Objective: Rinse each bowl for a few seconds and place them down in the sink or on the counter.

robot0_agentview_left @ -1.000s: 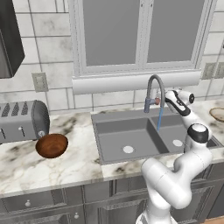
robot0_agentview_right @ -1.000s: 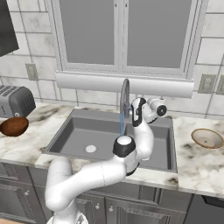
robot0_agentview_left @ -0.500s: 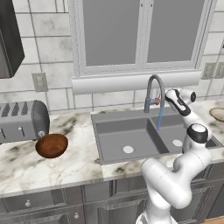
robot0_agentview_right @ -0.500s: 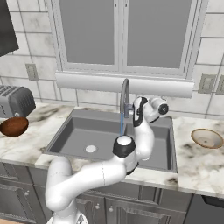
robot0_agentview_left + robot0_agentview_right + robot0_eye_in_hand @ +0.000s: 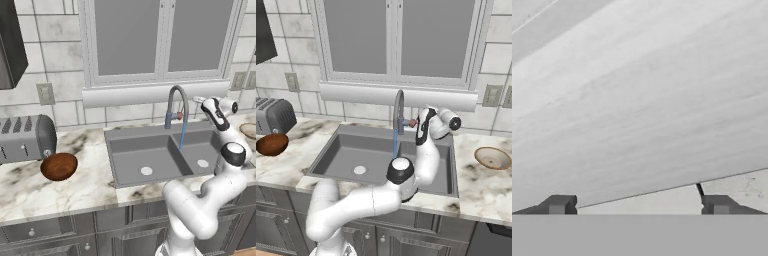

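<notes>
Arm: rises from the base in front of the sink point(image 5: 150, 150), bends at a dark elbow joint over the right basin, then reaches up and back toward the wall behind the faucet point(image 5: 176, 102).
Hand: raised beside the faucet's top, just right of it, pointed at the tiled wall point(image 5: 637, 100).
Gripper point(image 5: 638, 205): jaws spread wide, fingertips point(image 5: 558, 204) far apart at the bottom of the hand view, nothing between them.
Faucet: water runs in a thin blue stream into the sink.
Reddish-brown bowl point(image 5: 59, 166): on the counter point(image 5: 90, 185) left of the sink, just in front of the toaster point(image 5: 25, 137).
Beige bowl point(image 5: 492, 157): upright on the counter right of the sink, well apart from the arm.
</notes>
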Robot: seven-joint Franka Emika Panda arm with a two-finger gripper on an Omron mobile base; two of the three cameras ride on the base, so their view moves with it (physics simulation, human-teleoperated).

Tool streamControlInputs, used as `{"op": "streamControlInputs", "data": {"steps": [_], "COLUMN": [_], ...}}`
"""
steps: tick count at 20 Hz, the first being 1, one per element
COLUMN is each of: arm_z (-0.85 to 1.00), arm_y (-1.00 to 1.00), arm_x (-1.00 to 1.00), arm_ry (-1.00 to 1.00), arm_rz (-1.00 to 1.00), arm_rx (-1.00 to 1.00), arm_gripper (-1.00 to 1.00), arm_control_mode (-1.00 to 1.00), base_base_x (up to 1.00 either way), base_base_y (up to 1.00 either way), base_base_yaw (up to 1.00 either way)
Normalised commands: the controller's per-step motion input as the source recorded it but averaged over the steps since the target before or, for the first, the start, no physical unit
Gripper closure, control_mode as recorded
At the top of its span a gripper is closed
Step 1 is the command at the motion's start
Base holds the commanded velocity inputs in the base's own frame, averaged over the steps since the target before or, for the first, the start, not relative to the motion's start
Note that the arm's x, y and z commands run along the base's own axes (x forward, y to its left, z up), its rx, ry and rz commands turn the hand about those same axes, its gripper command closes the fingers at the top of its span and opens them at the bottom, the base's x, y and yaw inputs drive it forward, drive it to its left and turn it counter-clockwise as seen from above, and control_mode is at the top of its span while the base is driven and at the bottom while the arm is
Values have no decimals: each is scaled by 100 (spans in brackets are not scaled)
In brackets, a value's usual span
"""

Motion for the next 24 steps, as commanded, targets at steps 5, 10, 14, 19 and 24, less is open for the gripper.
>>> {"op": "streamControlInputs", "data": {"steps": [5, 10, 14, 19, 24], "arm_z": [41, 21, -1, -16, -9], "arm_y": [-43, -23, -3, 0, -3], "arm_x": [-65, -59, -59, -59, -49], "arm_ry": [12, 22, 25, 25, 24], "arm_rz": [-5, -5, -4, -4, -4], "arm_rx": [2, -4, -15, -26, -32], "arm_gripper": [-100, -100, -100, -100, -100], "arm_control_mode": [-100, -100, -100, -100, -100], "base_base_x": [0, 0, 0, 0, 0], "base_base_y": [0, 0, 0, 0, 0], "base_base_yaw": [0, 0, 0, 0, 0]}}
